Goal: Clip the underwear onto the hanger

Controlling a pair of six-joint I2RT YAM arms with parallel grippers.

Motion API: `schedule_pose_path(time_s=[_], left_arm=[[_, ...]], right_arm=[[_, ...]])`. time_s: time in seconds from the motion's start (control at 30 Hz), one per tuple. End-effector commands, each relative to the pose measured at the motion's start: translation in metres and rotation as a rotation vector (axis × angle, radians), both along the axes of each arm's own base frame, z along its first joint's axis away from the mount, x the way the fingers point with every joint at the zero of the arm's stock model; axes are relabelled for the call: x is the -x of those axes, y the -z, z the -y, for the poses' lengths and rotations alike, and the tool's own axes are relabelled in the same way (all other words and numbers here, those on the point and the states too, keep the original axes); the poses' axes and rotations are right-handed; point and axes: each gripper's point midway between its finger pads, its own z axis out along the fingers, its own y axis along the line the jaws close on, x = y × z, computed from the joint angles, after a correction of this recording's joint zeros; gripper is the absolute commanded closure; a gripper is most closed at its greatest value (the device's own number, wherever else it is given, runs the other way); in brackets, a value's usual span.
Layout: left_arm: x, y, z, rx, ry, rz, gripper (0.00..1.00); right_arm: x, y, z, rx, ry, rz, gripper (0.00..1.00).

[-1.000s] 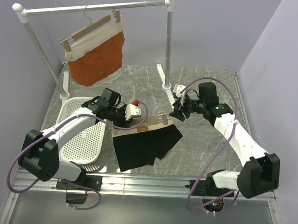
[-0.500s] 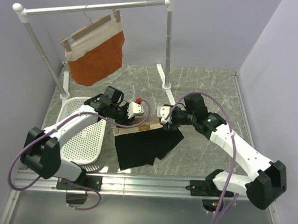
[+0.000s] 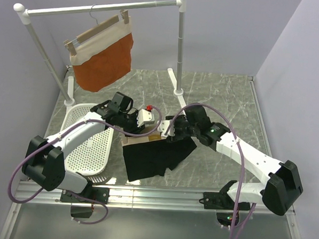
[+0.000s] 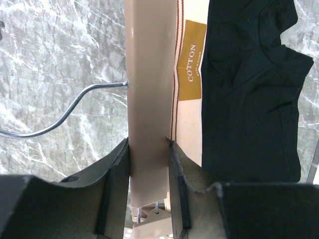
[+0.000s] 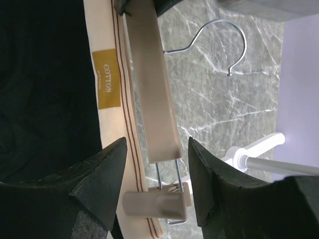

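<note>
Right wrist view: right gripper gapes open astride the clip ending the hanger, whose bar runs straight ahead. The underwear lies alongside on the table, and the left gripper clamps the bar.

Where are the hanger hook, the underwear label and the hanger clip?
hanger hook [image 4: 109,84], left wrist view, on the wire just beside the bar.
underwear label [image 4: 193,59], left wrist view, middle of the gold tag.
hanger clip [image 5: 157,201], right wrist view, on its wooden face.
</note>
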Motion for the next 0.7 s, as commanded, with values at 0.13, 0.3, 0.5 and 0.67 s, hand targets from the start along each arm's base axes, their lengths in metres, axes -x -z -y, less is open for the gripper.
schedule_pose_path(time_s=[0.13,0.3,0.5,0.67], left_arm=[[0.0,-0.029,0.012,0.074,0.026,0.038,1.0],[0.0,-0.032,0.013,0.079,0.027,0.04,1.0],[0.0,-0.034,0.015,0.085,0.03,0.031,1.0],[0.001,-0.036,0.016,0.089,0.041,0.037,1.0]], right_arm=[[-0.012,0.001,-0.005,0.031,-0.021,0.088,0.41],[-0.017,0.002,-0.01,0.053,-0.027,0.094,0.41],[-0.014,0.013,-0.013,0.108,-0.061,0.104,0.41],[-0.018,0.018,-0.016,0.132,-0.05,0.123,0.44]])
